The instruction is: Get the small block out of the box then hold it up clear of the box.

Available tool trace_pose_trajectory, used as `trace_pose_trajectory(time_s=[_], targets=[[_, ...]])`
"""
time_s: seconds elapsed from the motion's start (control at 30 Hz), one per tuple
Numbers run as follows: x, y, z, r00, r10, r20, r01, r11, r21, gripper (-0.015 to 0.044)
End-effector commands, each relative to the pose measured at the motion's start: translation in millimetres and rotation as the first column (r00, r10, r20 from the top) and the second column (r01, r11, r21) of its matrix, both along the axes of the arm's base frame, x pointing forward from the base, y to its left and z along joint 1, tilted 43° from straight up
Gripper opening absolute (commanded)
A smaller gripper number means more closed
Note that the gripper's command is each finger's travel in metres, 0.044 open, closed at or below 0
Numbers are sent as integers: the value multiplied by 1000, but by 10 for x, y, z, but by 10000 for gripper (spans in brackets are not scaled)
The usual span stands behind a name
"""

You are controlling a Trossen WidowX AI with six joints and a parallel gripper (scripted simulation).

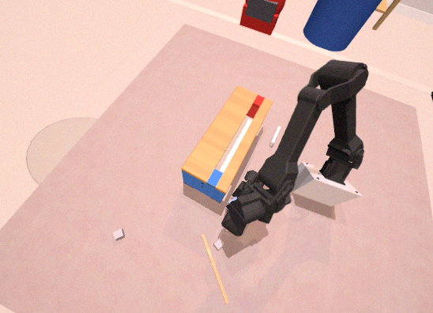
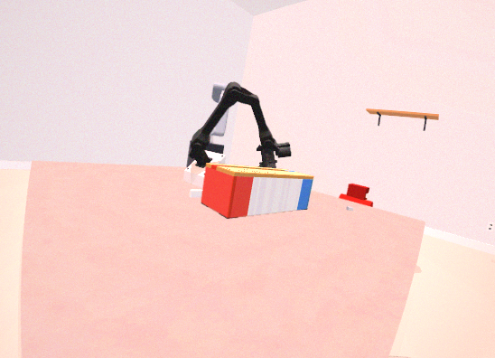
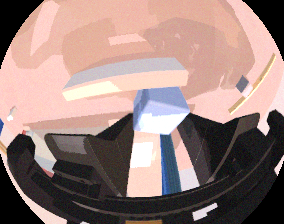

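The box point(image 1: 209, 143) point(image 2: 218, 193) has a wooden top with a slot, a red end and a blue end. In the wrist view its blue end point(image 3: 171, 172) shows between the fingers. My gripper point(image 1: 231, 204) point(image 3: 154, 115) is low, just outside the box's blue end. It is shut on the small pale blue block point(image 1: 232, 200) point(image 3: 160, 110), which sits between the fingertips, close to the table. In the top view the fingers mostly hide the block. In the exterior view the box hides the fingertips and the block.
A small pale cube point(image 1: 218, 244) point(image 3: 244, 86) lies near a thin wooden stick point(image 1: 215, 269) point(image 3: 265, 74). Another small cube point(image 1: 118, 234) lies farther left. A short white bar point(image 1: 275, 136) lies beside the box. The white base plate point(image 1: 325, 190) point(image 3: 128, 79) stands on the arm's side.
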State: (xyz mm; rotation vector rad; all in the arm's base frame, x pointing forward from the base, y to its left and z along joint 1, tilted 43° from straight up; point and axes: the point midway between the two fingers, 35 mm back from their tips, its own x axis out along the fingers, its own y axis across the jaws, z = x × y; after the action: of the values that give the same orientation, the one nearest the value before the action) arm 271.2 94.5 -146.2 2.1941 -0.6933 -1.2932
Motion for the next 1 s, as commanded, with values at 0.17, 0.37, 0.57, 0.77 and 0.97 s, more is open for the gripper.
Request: trace_pose_trajectory(time_s=[0.17,0.37,0.57,0.77,0.97], targets=[[-4,320,334,1000,3,-2,-3,1000,6,0],[-18,393,448,1000,7,-5,-7,1000,-6,0],[-52,464,612,995,76,-64,-76,997,-2,0],[-112,545,825,975,171,-140,-172,985,8,0],[-189,610,1030,940,269,-210,-270,962,25,0]])
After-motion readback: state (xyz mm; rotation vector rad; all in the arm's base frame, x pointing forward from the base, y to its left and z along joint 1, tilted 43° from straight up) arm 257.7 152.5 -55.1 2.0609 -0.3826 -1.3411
